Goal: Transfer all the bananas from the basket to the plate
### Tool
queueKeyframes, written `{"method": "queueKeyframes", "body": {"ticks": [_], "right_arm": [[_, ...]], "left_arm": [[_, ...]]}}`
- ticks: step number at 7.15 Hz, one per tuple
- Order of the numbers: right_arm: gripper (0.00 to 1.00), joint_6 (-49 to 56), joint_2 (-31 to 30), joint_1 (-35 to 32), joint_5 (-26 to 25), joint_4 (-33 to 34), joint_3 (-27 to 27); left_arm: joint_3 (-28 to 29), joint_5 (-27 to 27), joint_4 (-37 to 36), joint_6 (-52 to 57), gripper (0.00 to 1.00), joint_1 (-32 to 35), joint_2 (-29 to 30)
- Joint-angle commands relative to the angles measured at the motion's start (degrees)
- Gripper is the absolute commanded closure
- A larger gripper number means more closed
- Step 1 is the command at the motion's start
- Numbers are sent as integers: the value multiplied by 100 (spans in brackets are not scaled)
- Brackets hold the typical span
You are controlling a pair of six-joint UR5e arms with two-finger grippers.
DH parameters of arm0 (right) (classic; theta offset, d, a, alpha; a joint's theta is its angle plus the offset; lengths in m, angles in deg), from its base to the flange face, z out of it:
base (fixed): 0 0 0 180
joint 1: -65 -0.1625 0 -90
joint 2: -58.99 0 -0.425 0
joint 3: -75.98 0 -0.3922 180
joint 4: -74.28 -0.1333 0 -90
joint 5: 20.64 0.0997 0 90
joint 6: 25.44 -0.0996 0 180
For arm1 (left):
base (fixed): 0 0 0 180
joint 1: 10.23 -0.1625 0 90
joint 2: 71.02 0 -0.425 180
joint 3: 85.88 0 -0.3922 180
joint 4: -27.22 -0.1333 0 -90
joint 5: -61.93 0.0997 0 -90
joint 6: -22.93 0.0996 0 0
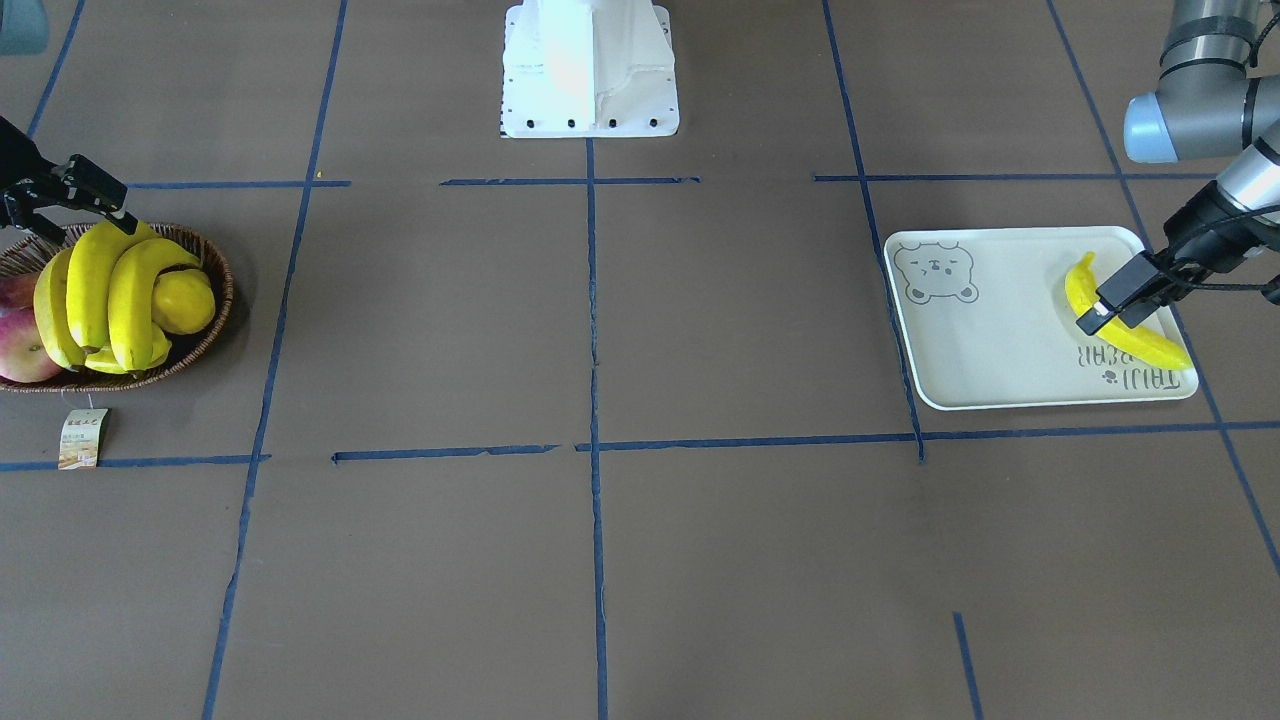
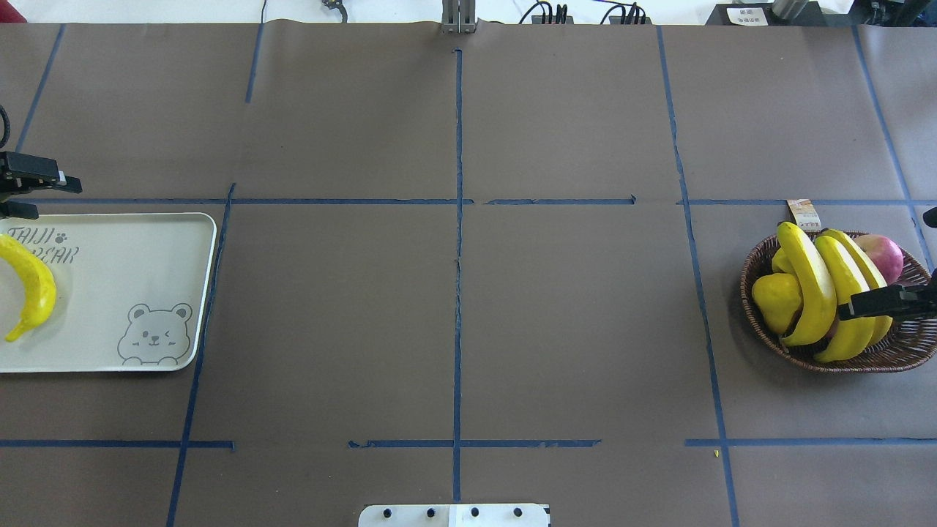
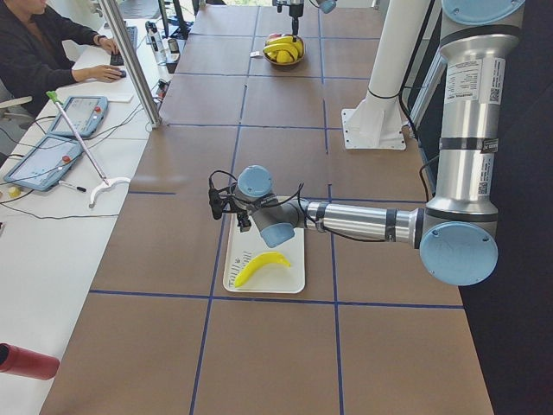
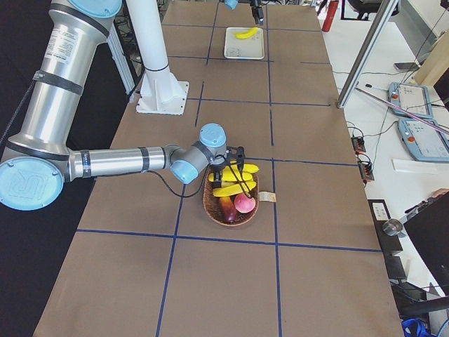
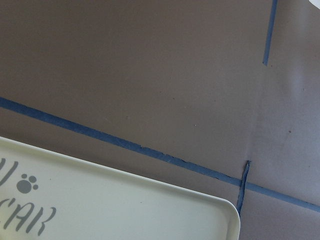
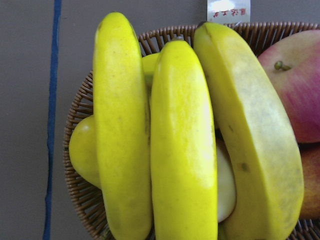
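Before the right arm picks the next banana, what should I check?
1. Right gripper open above the basket: ok.
2. Three bananas in the basket, lying on top: ok.
3. Fingers straddle just one banana: cannot tell.
4. Left gripper open, one banana lying free on the plate: ok.
5. Bare room on the plate for more: ok.
6. Left gripper away from the plate: not ok, it hangs at the plate's edge.

One banana [image 2: 38, 287] on the plate [image 2: 139, 256], three bananas [image 2: 809, 284] in the basket [image 2: 867, 361].
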Motion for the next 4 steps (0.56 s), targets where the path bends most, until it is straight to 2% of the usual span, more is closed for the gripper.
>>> {"method": "queueKeyframes", "body": {"ticks": [1,2,3,4], "right_arm": [[65,9,-9,21,-1,1,-56],[86,35,-9,12,-1,1,-65],[96,44,-27,-14,8,-8,-21],[98,53,-36,-197,69,-17,5]], "left_arm": [[20,-6,1,2,1,-2,11],[11,-15,1,2,1,7,2],[11,-15,1,2,1,-2,2],[3,-15,1,-7,1,-2,2]]}}
